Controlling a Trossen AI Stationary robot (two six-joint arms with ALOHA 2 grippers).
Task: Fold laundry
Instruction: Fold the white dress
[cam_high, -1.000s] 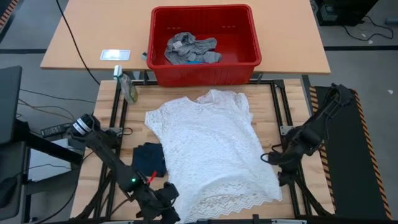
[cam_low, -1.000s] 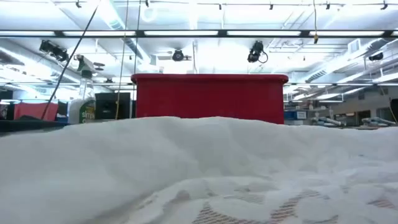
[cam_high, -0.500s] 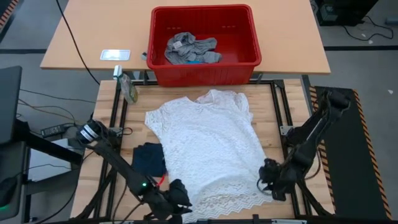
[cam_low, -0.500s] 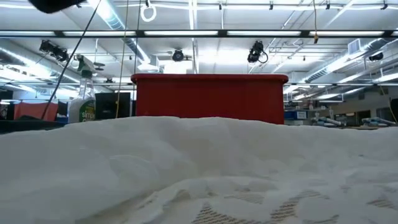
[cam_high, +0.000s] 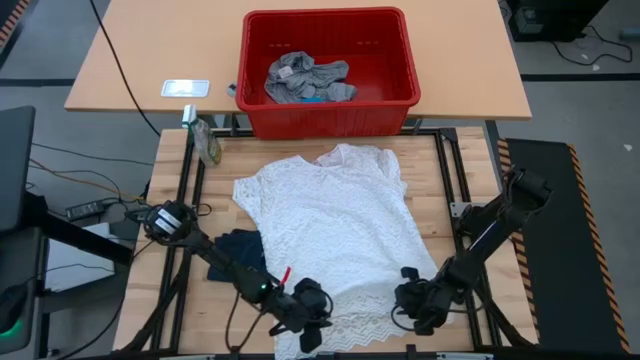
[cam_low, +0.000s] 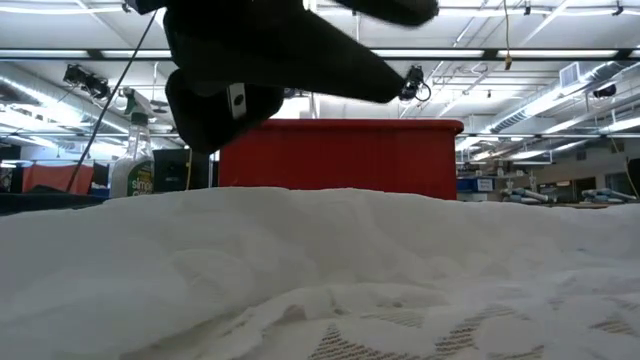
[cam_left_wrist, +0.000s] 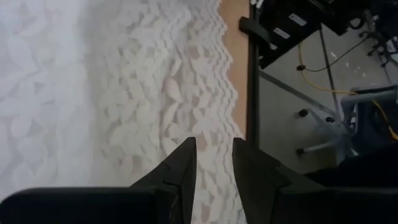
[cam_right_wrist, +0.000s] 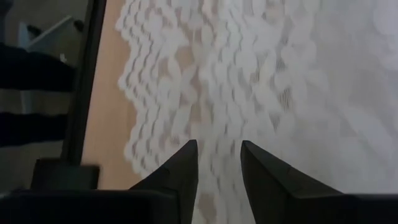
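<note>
White lace short-sleeved top (cam_high: 335, 235) lies flat, centre of frame, below red plastic basket (cam_high: 330, 110) w/ grey garments (cam_high: 305, 78). Small navy cloth (cam_high: 240, 255) at top's left edge. My left claw (cam_high: 312, 325) & right claw (cam_high: 415, 305) over scalloped hem, lower centre, both part-open, gripping nothing.

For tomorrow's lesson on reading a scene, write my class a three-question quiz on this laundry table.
1. True or false: the white lace top lies spread flat on the table.
2. What lies in the red basket? A) grey clothes B) a bottle C) nothing
3. Both pincers, left and right, hover at the top's ____ edge.

Key: 1 true; 2 A, grey clothes; 3 lace hem.
</note>
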